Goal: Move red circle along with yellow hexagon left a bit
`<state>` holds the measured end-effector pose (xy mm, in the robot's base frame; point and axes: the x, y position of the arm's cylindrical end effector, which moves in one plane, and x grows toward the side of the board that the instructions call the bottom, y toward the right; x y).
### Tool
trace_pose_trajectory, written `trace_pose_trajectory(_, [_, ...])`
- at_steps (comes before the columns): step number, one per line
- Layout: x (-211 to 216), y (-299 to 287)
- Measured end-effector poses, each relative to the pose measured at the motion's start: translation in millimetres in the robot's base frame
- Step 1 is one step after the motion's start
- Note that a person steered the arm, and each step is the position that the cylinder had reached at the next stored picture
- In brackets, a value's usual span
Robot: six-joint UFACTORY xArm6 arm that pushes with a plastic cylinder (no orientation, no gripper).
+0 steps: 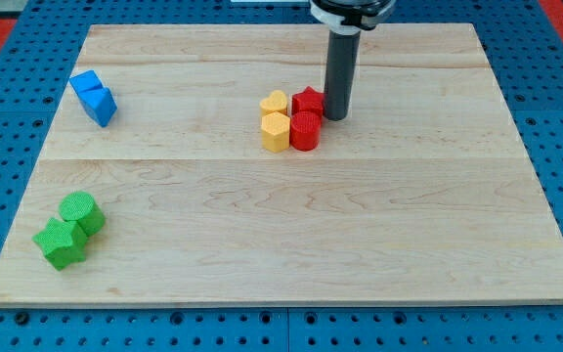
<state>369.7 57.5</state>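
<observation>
We judge the leftward push barely begun: the red circle (304, 129) and yellow hexagon (276, 132) sit touching just above the worktop (262, 244) centre, while our rod stands upright from the frame top, my tip (336, 117) just right of them beside the red star (308, 101); there are no fingers to report.

The table top (281, 215) is showing pale wood with fine grain and a smooth matt finish. The red circle (304, 130), the yellow hexagon (276, 132) and the other blocks are looking like matt plastic, perhaps. The rod is appearing dark and slightly glossy.
</observation>
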Motion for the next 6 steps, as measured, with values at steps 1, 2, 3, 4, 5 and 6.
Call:
trace_pose_trajectory(1, [0.0,-9.1])
trace_pose_trajectory(2, [0.0,-3.8])
trace_pose_trajectory(3, [9.8,37.1])
trace_pose_trajectory(4, [50.6,41.0])
trace_pose_trajectory(5, [63.5,19.3])
trace_pose_trajectory(6, [51.4,-4.7])
